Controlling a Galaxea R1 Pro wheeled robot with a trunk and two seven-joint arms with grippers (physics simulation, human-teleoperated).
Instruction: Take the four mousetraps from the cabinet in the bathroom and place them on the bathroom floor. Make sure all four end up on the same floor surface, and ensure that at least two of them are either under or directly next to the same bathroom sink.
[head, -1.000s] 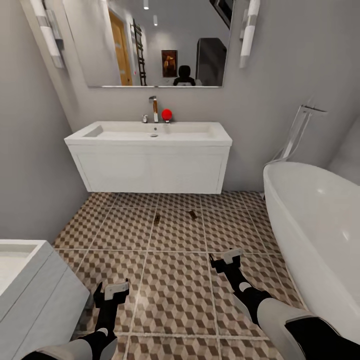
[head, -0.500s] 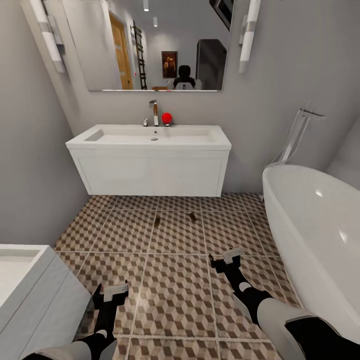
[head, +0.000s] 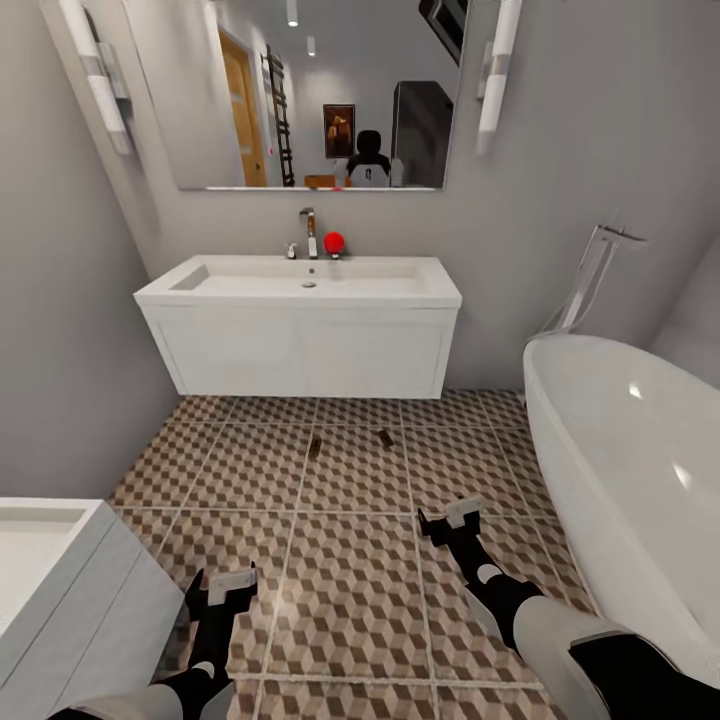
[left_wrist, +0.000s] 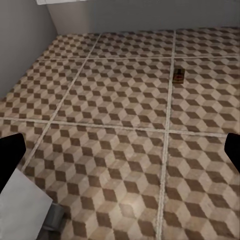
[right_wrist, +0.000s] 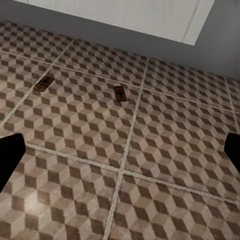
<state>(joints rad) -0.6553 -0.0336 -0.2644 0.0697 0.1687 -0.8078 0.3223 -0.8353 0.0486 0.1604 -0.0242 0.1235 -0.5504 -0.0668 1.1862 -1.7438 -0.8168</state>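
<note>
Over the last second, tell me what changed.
The whole head view shifted, so the camera moved: the sink sits lower in frame. Two mousetraps stay flat on the bathroom floor; left gripper and right gripper stay open, empty.

grey walls (head: 560, 200), mirror (head: 320, 90), white tub (head: 640, 460)

The bathroom floor (head: 350, 590) is tiled, with a printed brown, beige and white cube pattern, pale grout lines and a faint sheen. The two mousetraps (head: 314, 448) (head: 385, 437) look like matt tan wood with dark metal parts. The sink (head: 300, 283) and its vanity (head: 300, 352) are smooth white, satin in finish; the faucet (head: 309, 232) is polished chrome. The bathtub (head: 640, 450) is glossy white with bright highlights. The mirror (head: 320, 90) is reflective glass. The walls (head: 60, 330) are matt grey.
</note>
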